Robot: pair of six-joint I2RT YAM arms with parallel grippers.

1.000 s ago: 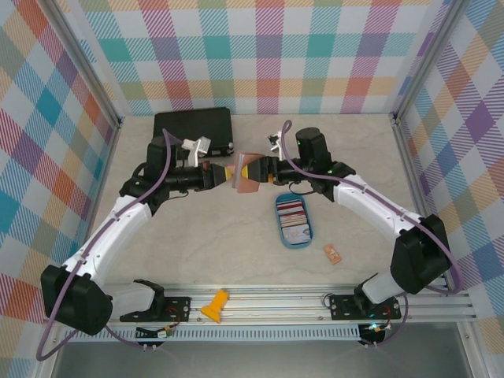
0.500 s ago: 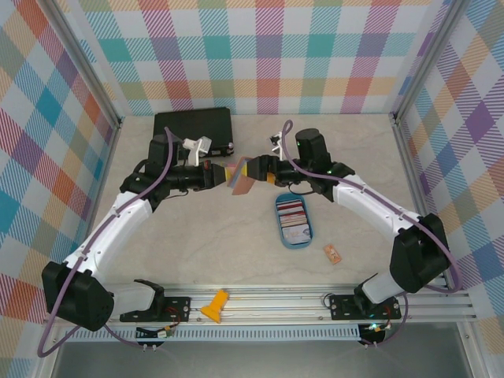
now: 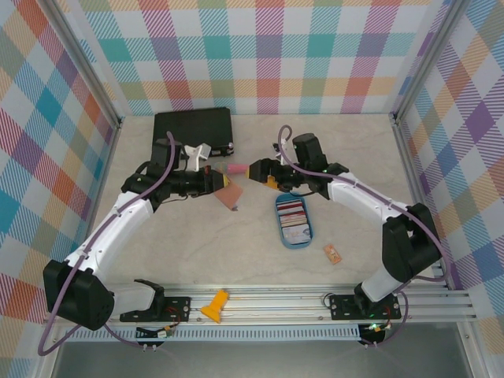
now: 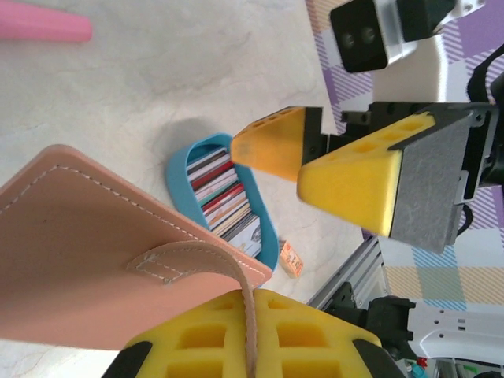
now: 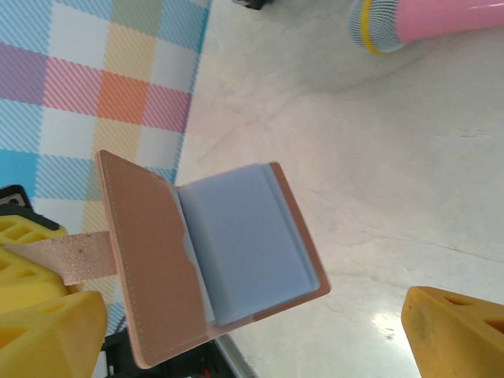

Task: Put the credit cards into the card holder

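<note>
The pinkish-brown card holder point(image 3: 231, 196) hangs open above the table by its leather strap point(image 4: 249, 315). My left gripper point(image 3: 222, 180) is shut on that strap point(image 5: 72, 257). In the right wrist view the card holder point(image 5: 246, 246) shows its grey-blue inner side. My right gripper point(image 3: 255, 168) stands open a short way right of the holder, touching nothing; its two fingers point(image 4: 354, 183) show apart in the left wrist view. The credit cards point(image 3: 292, 215) lie stacked in a blue oval tray point(image 3: 281, 235); the same credit cards point(image 4: 222, 193) appear beyond the holder's outer cover point(image 4: 94, 252).
A pink microphone lies on the table between the two grippers. A large black case point(image 3: 193, 126) sits at the back left. A small orange tag point(image 3: 332, 253) lies right of the tray. A yellow piece point(image 3: 214, 305) rests on the front rail.
My right gripper has moved a little lower, still open. The holder has swung down and fallen open, hanging from the left gripper alone.
</note>
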